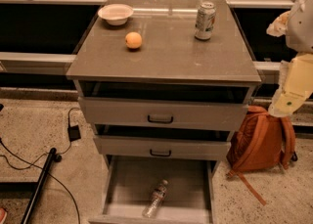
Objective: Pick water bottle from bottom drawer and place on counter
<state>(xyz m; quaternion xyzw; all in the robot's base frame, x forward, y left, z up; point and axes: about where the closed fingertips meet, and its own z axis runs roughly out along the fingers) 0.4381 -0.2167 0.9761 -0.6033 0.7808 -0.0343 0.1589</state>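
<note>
Trailing across the speckled floor at the lower left of the frame are dark cables (19, 162), a small black adapter (74, 132) and a slanting black pole (41, 184).

Next comes the grey cabinet, whose square desk (166, 59) fills the upper middle. At its back left corner sits a pale bowl (116, 13), and an orange (133, 40) lies just in front of it and slightly right, apart from it.

Below the desk, the top drawer (122, 112) and the middle drawer (122, 145), both with dark handles, stand slightly pulled out. The bottom drawer (129, 179) is drawn out far toward the bottom edge of the frame. The water bottle (155, 198) lies on its side on the drawer's grey floor, near the middle and close to the front wall, its cap pointing up and to the right.

A white-and-green soda can (205, 20) stands upright toward the desk's back right corner.

An orange-brown backpack (261, 142) leans on the floor just beside the cabinet's right side.

At the upper right edge of the frame the claw (278, 24) hangs beyond the desk's right side, well apart from the bottle; it is wide open.
</note>
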